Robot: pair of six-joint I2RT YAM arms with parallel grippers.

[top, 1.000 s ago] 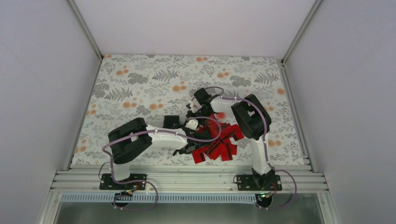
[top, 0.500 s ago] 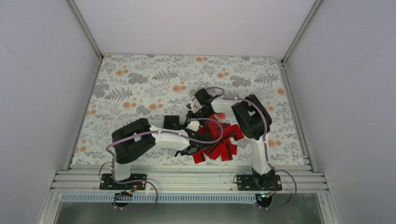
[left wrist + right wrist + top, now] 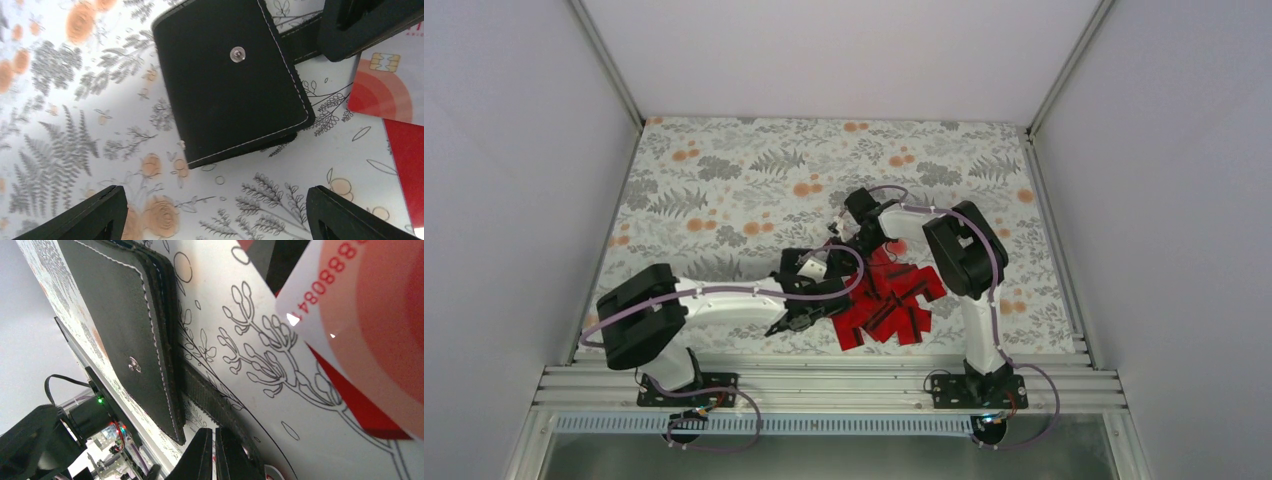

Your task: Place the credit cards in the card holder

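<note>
The card holder (image 3: 230,80) lies folded shut on the flowered cloth, snap stud up, and its strap (image 3: 300,37) runs off toward the right gripper. My left gripper (image 3: 215,220) stands open just short of its near edge, with only cloth between the fingers (image 3: 85,215). My right gripper (image 3: 215,455) is shut, tips down at the strap (image 3: 215,400) beside the holder (image 3: 130,330). Several red credit cards (image 3: 889,305) lie fanned in a pile to the right of the holder (image 3: 794,258). One white-and-red card (image 3: 385,85) with a chip lies next to the right gripper.
The cloth (image 3: 724,190) covers the table as far as the white walls at the back and both sides. A metal rail (image 3: 824,380) runs along the near edge. Both arms reach in close together over the middle of the cloth.
My left arm has swung its elbow out to the left and lower, and its gripper has drawn back a little from the card holder. The right arm and the card pile have hardly moved.
</note>
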